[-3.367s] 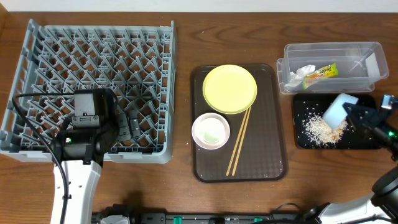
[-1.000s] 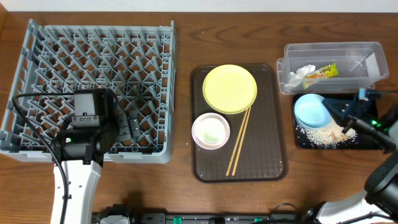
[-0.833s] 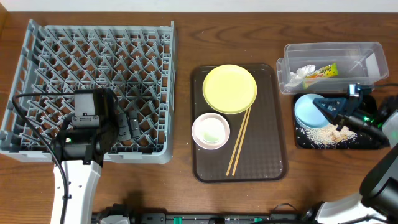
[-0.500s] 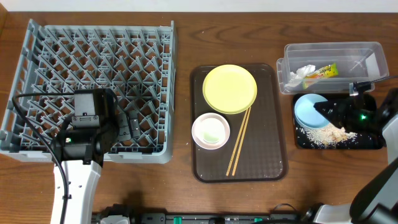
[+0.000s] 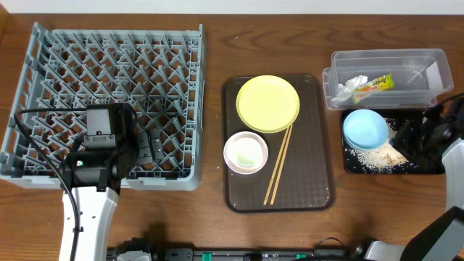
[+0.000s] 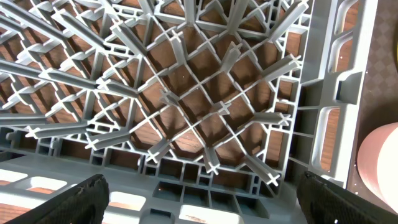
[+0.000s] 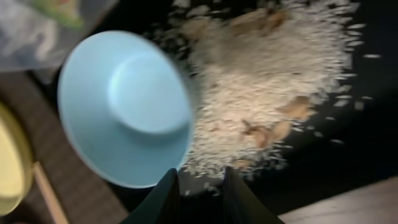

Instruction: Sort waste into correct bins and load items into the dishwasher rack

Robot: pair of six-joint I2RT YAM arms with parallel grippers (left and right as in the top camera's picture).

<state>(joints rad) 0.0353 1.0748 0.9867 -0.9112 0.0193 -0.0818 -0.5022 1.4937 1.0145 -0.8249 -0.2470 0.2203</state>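
While the blue bowl point(image 5: 365, 129) sits on the black tray point(image 5: 428, 165) beside the rice point(image 5: 377, 152), the right claw point(image 7: 198, 186) hangs near, slightly parted, empty. The left claw point(image 6: 202, 199) gapes empty over the rack point(image 5: 109, 72).

Left end effector point(image 6: 202, 190) gapes wide; right end effector point(image 7: 198, 183) stands barely parted.

Probably a robotics lab: wooden table point(image 5: 214, 43), robot arm point(image 5: 90, 210), grey dishwasher rack point(image 5: 116, 29).

Light blue round bowl point(image 5: 365, 129) on the shallow black rectangular tray point(image 5: 424, 166)
It rests at one end; whitish rice-like crumbs point(image 5: 377, 154) lie heaped against its rim.
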